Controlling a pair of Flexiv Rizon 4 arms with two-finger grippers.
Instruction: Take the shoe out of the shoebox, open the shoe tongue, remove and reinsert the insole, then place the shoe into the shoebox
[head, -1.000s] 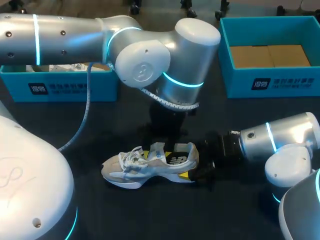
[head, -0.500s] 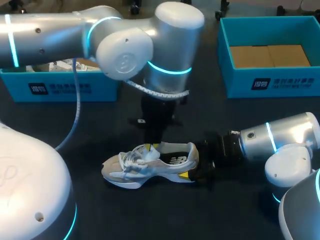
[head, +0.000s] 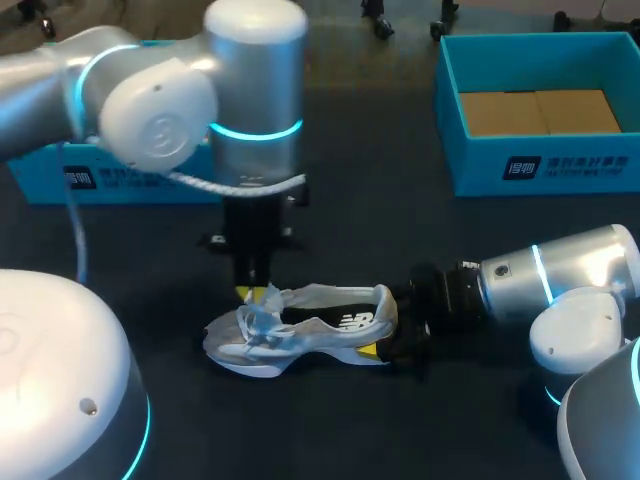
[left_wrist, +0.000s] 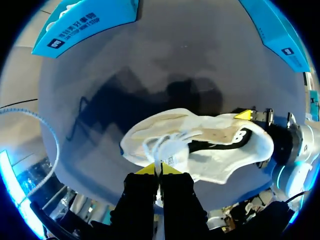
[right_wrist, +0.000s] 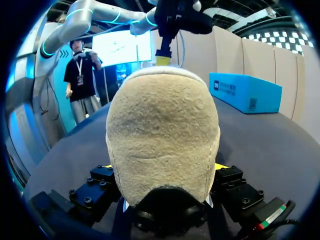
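One shoe, two boxes, two grippers, one table.
A single white shoe (head: 300, 335) has its heel between the right gripper (head: 390, 330) jaws and its tongue pinched in the left gripper (head: 252, 293) jaws. Two blue boxes stand beyond the jaws, the left box (head: 40, 180) and the right box (head: 545, 165), on one dark table (head: 400, 430).

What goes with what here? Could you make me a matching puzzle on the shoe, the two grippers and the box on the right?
1 shoe
2 left gripper
3 right gripper
4 right box

A pinching the tongue
B holds no shoe
C clamped on the heel
D standing on the table

Pairs: 1-D, 2-A, 3-C, 4-B
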